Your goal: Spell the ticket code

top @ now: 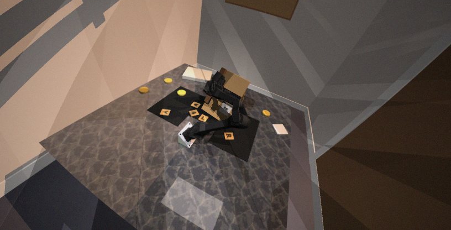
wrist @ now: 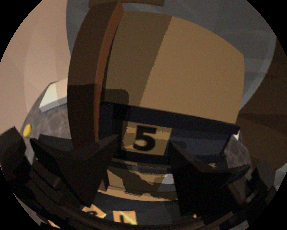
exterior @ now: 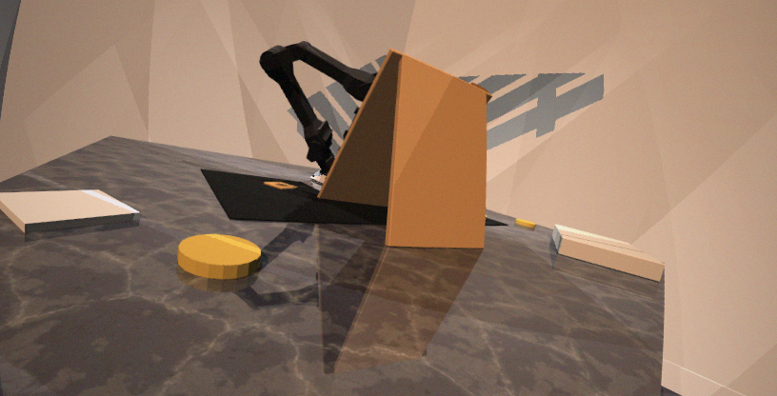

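The tan board [top: 236, 84] [exterior: 435, 165] [wrist: 200, 75] carries a dark rail [wrist: 200, 142]. A "5" tile [wrist: 145, 139] sits upright in the rail, with a dark gap between it and the brown post at left. My gripper [wrist: 143, 142] is open around the tile, a fingertip close beside each edge. The printed ticket [top: 225, 108] is partly legible, showing "5R". Loose tiles lie on the black mat [top: 244, 149]: a Y tile [top: 164, 111], a V-like tile [top: 195, 104], an A or 4 tile [top: 193, 113], an L tile [top: 203, 118] and an R tile [top: 229, 135]. The exterior camera sees only the board's back and side.
Yellow discs [top: 143, 89] [top: 266, 113] [exterior: 219, 255] lie around the mat. A pale block [top: 197, 74] [exterior: 609, 251] stands behind the board at the left, and a flat pale slab [top: 279, 129] [exterior: 68, 207] lies at the right. The arm reaches over the mat near the R tile.
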Tool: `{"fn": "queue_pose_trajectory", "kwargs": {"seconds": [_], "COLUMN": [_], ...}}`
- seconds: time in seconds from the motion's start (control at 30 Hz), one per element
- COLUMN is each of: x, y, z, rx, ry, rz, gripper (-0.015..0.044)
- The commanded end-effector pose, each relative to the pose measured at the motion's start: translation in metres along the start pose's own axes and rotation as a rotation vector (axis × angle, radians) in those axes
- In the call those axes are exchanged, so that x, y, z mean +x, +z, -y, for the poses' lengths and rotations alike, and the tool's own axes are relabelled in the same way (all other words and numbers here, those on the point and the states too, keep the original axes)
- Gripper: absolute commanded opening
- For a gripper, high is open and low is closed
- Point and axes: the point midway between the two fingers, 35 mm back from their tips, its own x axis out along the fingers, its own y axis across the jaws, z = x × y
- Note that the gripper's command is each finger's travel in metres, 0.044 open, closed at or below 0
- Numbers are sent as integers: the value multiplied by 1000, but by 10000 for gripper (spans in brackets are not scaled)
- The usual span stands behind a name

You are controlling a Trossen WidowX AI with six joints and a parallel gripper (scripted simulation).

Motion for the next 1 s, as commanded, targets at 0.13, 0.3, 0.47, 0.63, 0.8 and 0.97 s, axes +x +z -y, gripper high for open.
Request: {"fn": "queue_pose_trajectory", "kwargs": {"seconds": [0.13, 0.3, 0.47, 0.63, 0.8, 0.97], "x": [-9, -11, -14, -17, -20, -23], "y": [1, 1, 1, 0, 0, 0], "z": [1, 0, -1, -2, -2, -2], "rx": [5, 5, 5, 5, 5, 5], "ry": [-3, -3, -3, -2, -2, -2], "rz": [2, 2, 2, 2, 1, 1], "gripper": [295, 295, 295, 295, 295, 295]}}
